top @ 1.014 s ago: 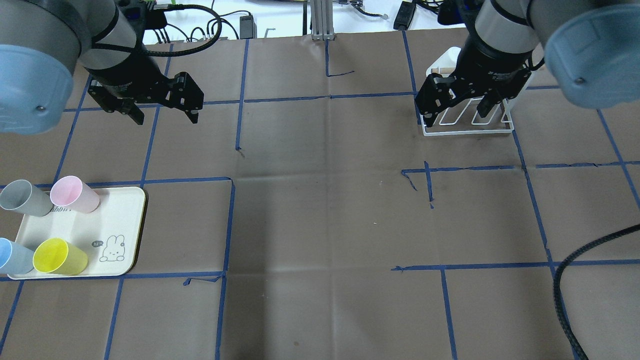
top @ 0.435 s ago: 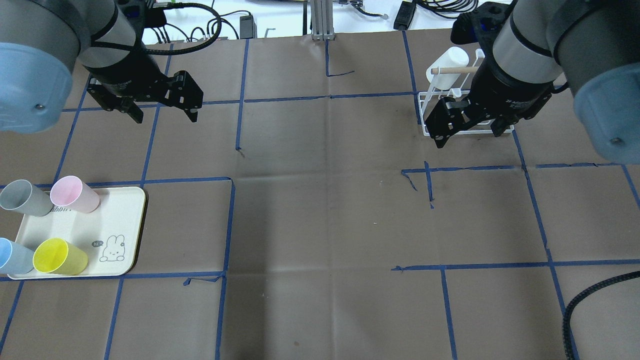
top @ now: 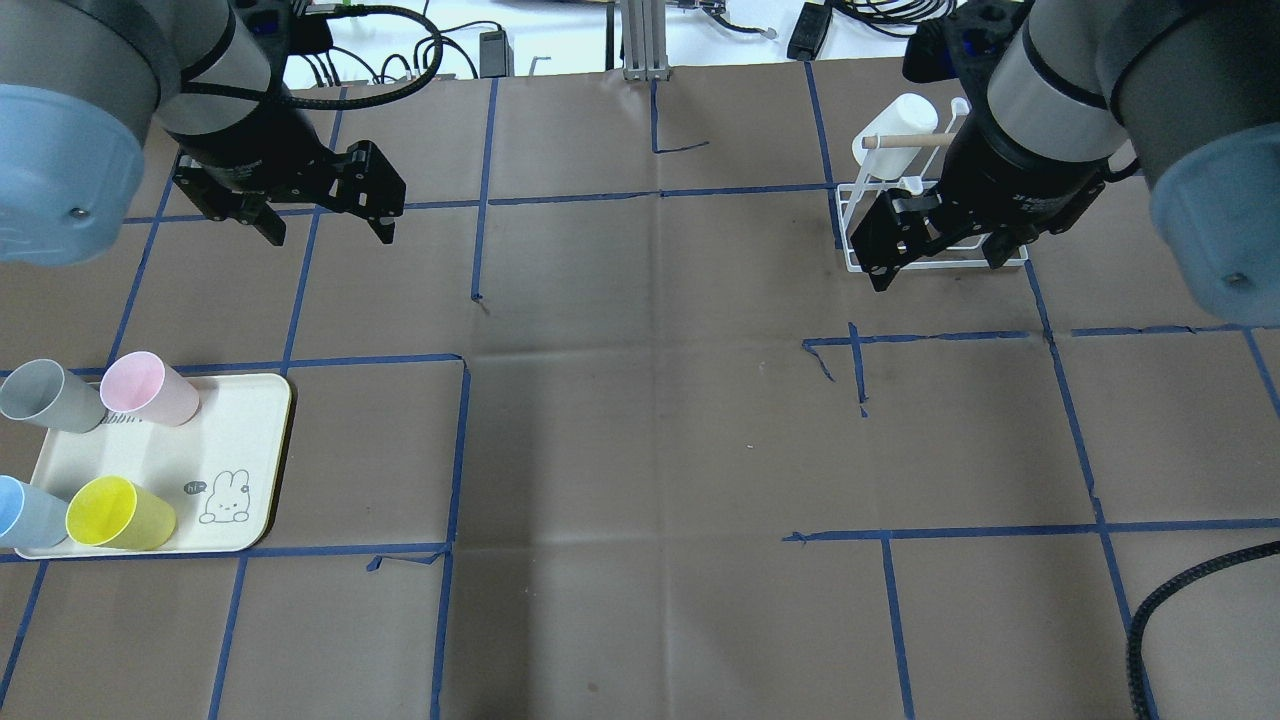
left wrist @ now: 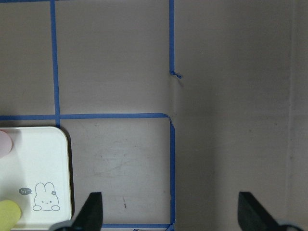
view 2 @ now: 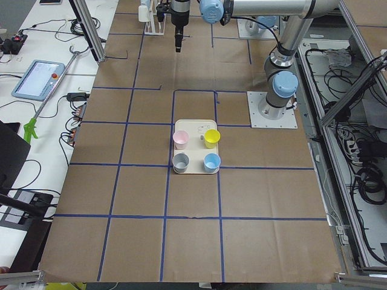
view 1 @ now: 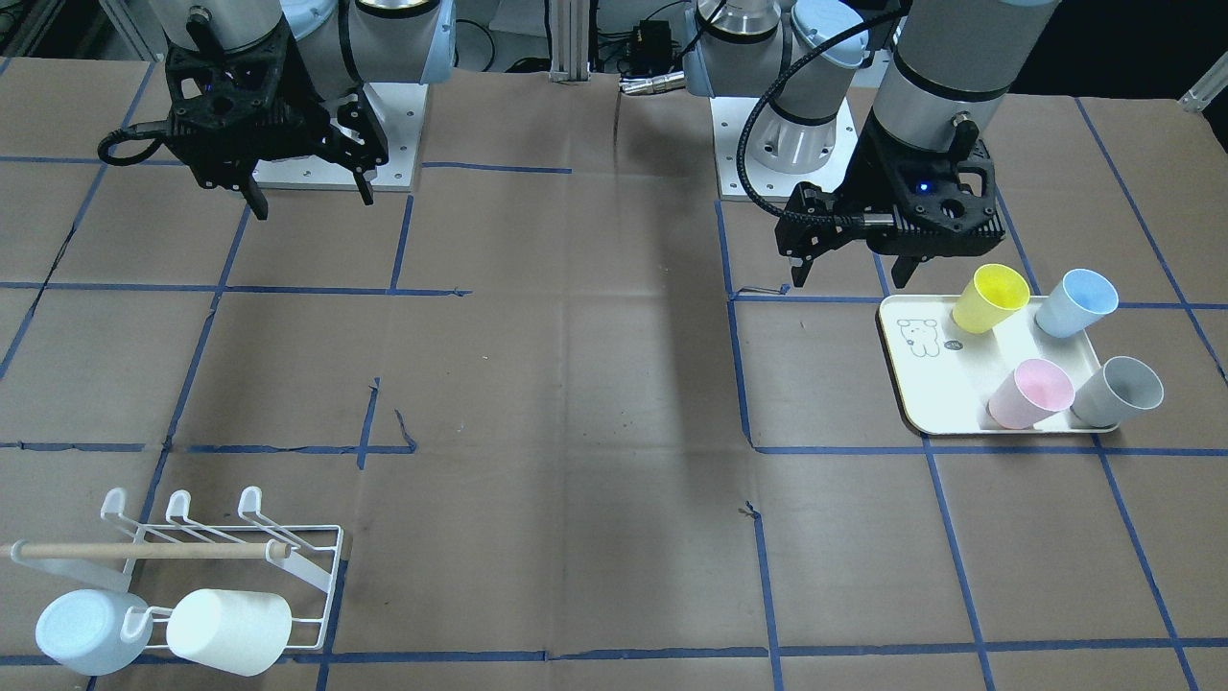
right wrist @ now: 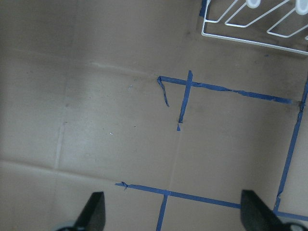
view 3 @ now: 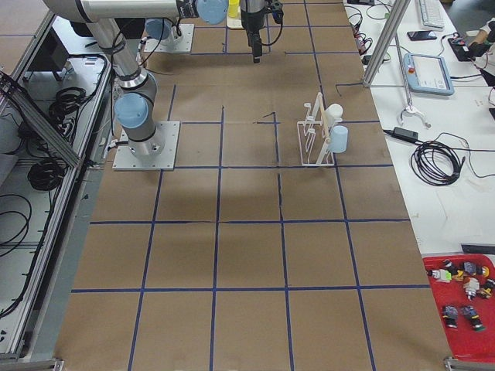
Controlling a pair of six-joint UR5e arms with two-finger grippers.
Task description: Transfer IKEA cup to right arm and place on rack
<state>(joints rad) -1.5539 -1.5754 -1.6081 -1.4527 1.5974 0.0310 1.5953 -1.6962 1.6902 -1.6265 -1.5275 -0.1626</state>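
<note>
Overhead, the pink cup (top: 150,388) stands on the tray (top: 255,430) at 8 o'clock from the wide-open, empty left gripper (top: 332,238), the nearer one.

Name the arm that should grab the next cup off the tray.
Left. The left gripper hangs open on the tray's side of the table, near the four cups. The right gripper is open across the table by the rack.

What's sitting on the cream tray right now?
Four cups stand on the tray: yellow cup, blue cup, pink cup, grey cup, beside a printed bunny. The tray surface around them is mostly bare.
</note>
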